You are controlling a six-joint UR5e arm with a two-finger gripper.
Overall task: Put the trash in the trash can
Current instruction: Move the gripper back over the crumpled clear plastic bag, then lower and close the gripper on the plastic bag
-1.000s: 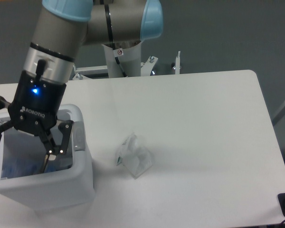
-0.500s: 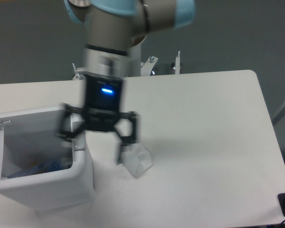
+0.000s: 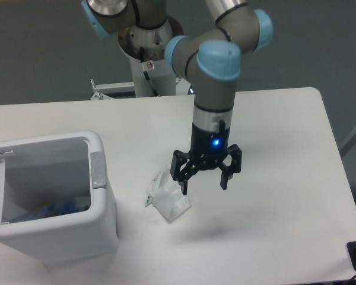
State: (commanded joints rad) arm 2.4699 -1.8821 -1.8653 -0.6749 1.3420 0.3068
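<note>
One bottle in trash can; one wrapper on table; gripper spread

Wrapper on table, between trash can and claw.

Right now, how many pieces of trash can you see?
2: a crumpled wrapper on the table beside the open hand, and a bottle inside the trash can. More may be hidden there.
</note>
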